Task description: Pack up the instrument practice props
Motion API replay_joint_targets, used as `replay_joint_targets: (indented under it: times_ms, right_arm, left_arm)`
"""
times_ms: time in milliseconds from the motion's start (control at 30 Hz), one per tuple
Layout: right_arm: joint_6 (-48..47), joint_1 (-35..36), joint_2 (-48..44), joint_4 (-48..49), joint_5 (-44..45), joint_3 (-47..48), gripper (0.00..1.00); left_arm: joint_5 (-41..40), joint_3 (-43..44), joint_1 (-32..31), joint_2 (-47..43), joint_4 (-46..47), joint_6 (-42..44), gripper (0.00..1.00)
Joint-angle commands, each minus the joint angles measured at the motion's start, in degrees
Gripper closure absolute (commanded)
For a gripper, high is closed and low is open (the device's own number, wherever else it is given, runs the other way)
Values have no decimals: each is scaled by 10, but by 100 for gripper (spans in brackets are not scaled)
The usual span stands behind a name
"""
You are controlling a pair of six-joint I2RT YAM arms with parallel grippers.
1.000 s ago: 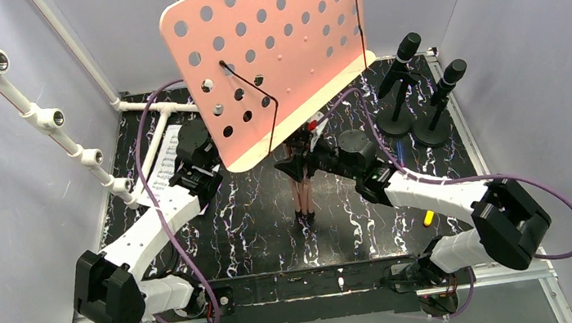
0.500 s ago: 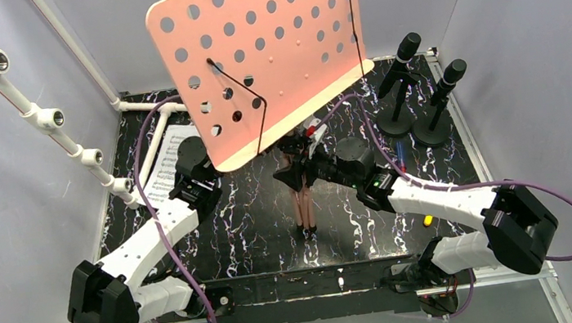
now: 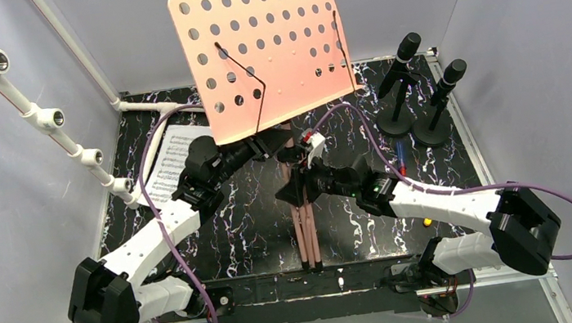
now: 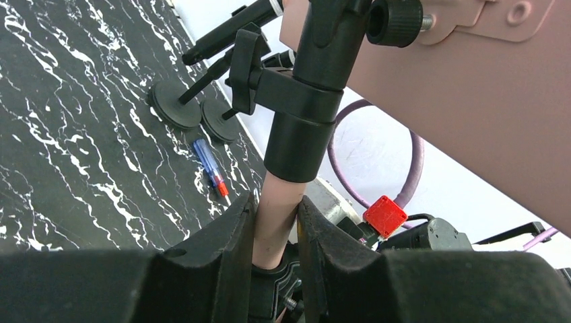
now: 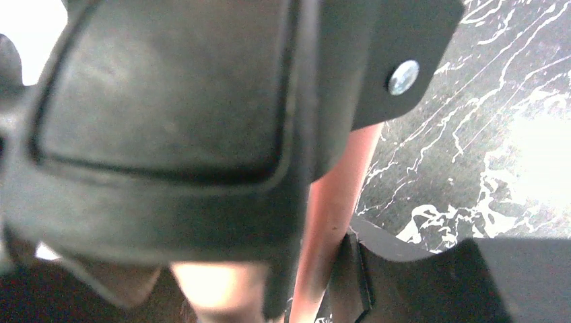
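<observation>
The salmon-pink perforated music desk (image 3: 268,44) is held up over the table's middle, its pink legs (image 3: 305,233) folded together and pointing at the near edge. My left gripper (image 3: 267,144) is shut on the pink pole (image 4: 277,208) just under the black collar (image 4: 303,101); the left wrist view shows it (image 4: 277,232) pinching both sides. My right gripper (image 3: 300,186) is shut on the stand at its black leg hub (image 5: 168,101), one finger (image 5: 417,269) against a pink leg (image 5: 337,195). Two black microphones (image 3: 398,65) (image 3: 444,84) stand at the back right. White sheet music (image 3: 171,159) lies at the left.
A white pipe frame (image 3: 39,118) runs along the left wall and back left corner. A blue and red pen (image 3: 400,156) lies near the microphone bases, also in the left wrist view (image 4: 209,167). A small yellow item (image 3: 428,219) lies at the right front.
My left gripper moved down a little, still closed on the pole under the desk. The desk swung round to face squarely, and the folded legs slid toward the near edge.
</observation>
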Motion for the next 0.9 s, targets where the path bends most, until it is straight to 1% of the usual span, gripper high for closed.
replay_joint_targets:
  times_ms: [0, 200, 433, 700, 867]
  right_arm:
    - [8, -5, -38, 78, 59, 28, 99]
    - [54, -5, -8, 82, 82, 20, 99]
    - [101, -5, 30, 100, 120, 19, 99]
    - [115, -6, 64, 93, 182, 21, 99]
    - [120, -11, 96, 81, 199, 38, 99]
  left_arm:
    - [-48, -13, 4, -21, 55, -39, 100]
    - [-60, -42, 4, 2, 54, -38, 100]
    - [-66, -45, 5, 52, 48, -32, 100]
    - [-59, -44, 15, 119, 49, -35, 100]
    - [-43, -36, 26, 166, 56, -44, 100]
